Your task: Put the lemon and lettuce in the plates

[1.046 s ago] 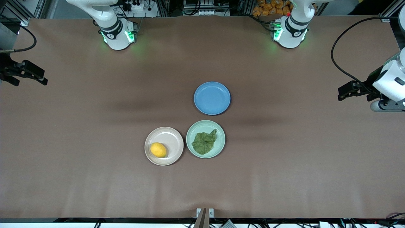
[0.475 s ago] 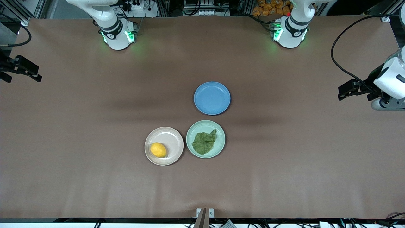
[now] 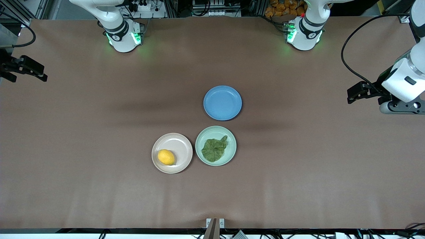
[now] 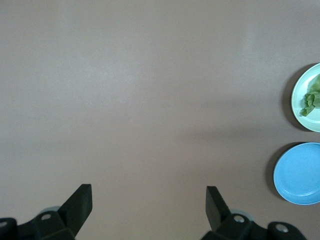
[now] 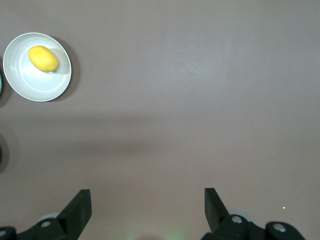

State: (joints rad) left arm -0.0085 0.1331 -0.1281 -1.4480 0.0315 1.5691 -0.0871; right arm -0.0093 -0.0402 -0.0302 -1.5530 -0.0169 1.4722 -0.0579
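Lemon (image 3: 166,157) and lettuce (image 3: 214,149) plated; both my grippers, left (image 4: 149,202) and right (image 5: 148,206), released and empty, best parked clear.

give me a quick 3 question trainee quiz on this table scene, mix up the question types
1. True or false: the small oval yellow lemon lies in the round pale mint green plate.
2. Multiple choice: what lies in the round blue plate? A) the dark green wrinkly lettuce leaf B) the lemon C) nothing
3. Fill the gap: the left gripper and the right gripper are both ____, each over bare table near its own arm's end.

Key
1. False: it lies in the round beige-pink plate.
2. C
3. open
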